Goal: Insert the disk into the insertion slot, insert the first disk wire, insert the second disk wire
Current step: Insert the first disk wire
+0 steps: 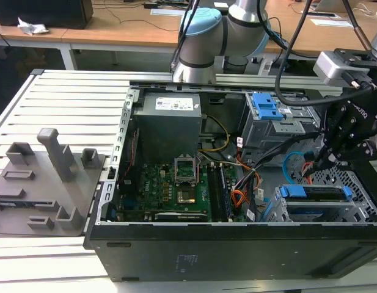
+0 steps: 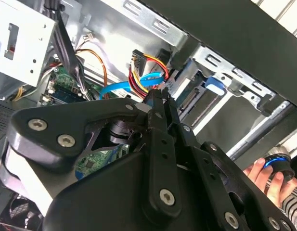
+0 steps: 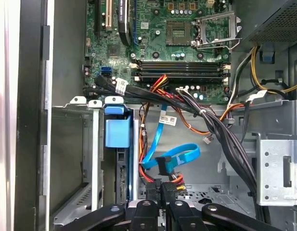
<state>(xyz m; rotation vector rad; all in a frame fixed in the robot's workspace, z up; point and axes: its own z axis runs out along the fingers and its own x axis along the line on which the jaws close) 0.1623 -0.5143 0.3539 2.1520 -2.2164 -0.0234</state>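
Open computer case [image 1: 237, 250] on the tabletop [image 1: 72, 97]. The insertion slot [image 1: 359, 210] lies just beside the fingers [image 3: 154, 195]. The disk [image 1: 319, 194] sits seated in it, long axis along the bay, with its blue caddy end ahead of the fingertips and off to one side. Your first disk wire [image 3: 176, 179] bunches right at the fingertips, and the light blue cable [image 3: 179, 155] is just beyond. The fingers look clenched on the wire's dark plug end; that is a judgement, since the contact is partly hidden. The wrist [image 1: 350, 131] reaches down into the case, fingers angled inward.
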